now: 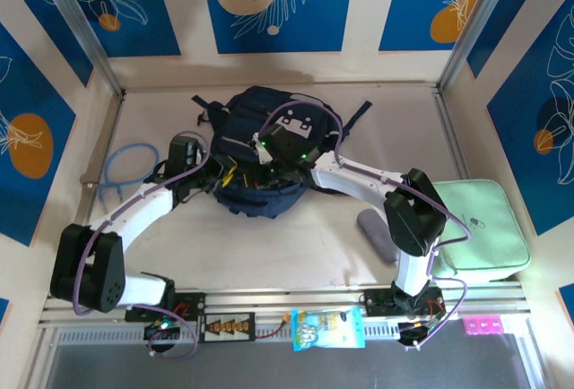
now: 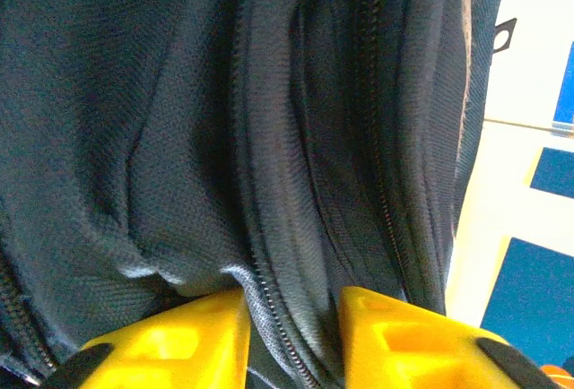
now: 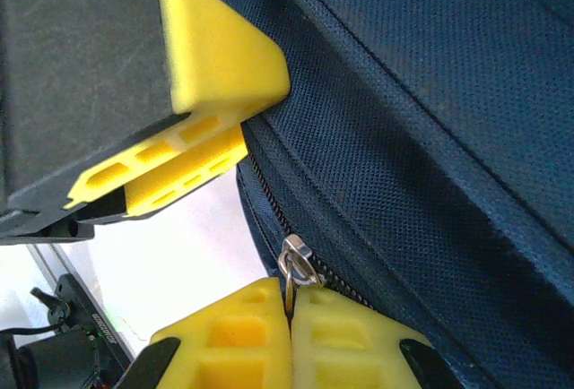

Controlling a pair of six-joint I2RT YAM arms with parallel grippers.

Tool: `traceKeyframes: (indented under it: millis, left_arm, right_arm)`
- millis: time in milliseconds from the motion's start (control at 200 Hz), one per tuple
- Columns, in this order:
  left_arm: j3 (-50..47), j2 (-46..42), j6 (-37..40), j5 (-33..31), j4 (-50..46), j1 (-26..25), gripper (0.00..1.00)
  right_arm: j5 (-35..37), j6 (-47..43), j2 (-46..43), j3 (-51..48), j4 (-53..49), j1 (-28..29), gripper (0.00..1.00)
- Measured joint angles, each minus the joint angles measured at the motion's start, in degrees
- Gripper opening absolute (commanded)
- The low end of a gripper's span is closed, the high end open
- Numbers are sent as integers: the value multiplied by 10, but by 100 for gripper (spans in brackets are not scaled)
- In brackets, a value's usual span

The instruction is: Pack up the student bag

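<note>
Your right gripper (image 3: 289, 304) pinches the metal pull (image 3: 296, 268); your left gripper (image 2: 291, 317) sits narrow astride a woven navy bag (image 1: 238, 111) fold, grip unclear. Smooth beige table (image 1: 296, 246) under it, blue walls (image 1: 215, 30) behind.

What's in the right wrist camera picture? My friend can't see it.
The yellow right gripper is pinched shut on the small metal zipper pull of a dark navy backpack. The left gripper, also yellow, sits at the backpack's edge in the upper left, above a pale table.
</note>
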Motion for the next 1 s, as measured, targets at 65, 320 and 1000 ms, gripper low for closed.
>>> traceKeyframes:
  millis: [65, 320, 1000]
  left_arm:
    - [0, 3, 0, -1, 1, 0, 12]
    - [1, 3, 2, -9, -5, -2, 0]
    - [25, -5, 84, 7, -42, 2, 26]
  right_arm:
    - [10, -5, -2, -5, -2, 3, 0]
    - [80, -16, -50, -70, -4, 9, 0]
    - [114, 14, -139, -178, -5, -76, 0]
